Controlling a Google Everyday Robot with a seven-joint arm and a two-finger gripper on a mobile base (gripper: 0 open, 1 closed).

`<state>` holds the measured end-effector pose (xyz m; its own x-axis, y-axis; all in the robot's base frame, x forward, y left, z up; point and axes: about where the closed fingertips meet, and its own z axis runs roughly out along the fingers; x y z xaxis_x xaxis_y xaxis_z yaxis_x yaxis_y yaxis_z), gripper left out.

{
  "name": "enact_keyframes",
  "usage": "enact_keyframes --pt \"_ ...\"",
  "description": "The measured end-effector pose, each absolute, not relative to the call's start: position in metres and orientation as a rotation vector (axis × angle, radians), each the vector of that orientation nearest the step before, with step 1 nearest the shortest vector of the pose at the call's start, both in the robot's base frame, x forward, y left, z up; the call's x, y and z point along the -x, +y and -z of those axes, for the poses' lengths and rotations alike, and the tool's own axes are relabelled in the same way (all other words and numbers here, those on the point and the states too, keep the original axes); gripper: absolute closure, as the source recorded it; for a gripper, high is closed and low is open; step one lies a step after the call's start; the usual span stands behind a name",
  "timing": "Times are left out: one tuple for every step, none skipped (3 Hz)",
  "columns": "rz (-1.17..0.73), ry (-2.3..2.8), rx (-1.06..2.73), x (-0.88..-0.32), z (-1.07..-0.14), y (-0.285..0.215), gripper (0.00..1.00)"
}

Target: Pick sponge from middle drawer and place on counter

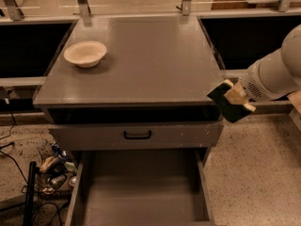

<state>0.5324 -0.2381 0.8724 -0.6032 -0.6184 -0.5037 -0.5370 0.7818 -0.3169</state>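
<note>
The sponge (225, 102), dark green with a yellow foam edge, is held in my gripper (235, 99) at the right front corner of the counter (141, 60), just off its edge and about level with it. The gripper is shut on the sponge, its pale fingers (236, 94) clamped across it. The white arm reaches in from the right. The middle drawer (141, 197) is pulled open below, its flat grey floor bare.
A cream bowl (85, 53) sits on the counter's back left. A grey drawer front with a black handle (137, 135) lies above the open drawer. Cables and clutter (51, 171) lie on the floor at left. Dark recesses flank the counter.
</note>
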Motion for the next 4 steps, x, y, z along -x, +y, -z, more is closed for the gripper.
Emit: enact_keyframes --pt "0.216 2.348 0.842 -0.545 -0.894 -0.247 1.0" --pt "0.231 2.341 0.849 -0.554 -0.904 -0.25 1.0" --pt "0.194 2.291 0.891 -0.589 -0.92 -0.226 1.0" --pt "0.172 2.191 0.968 -0.627 -0.962 -0.179 1.0"
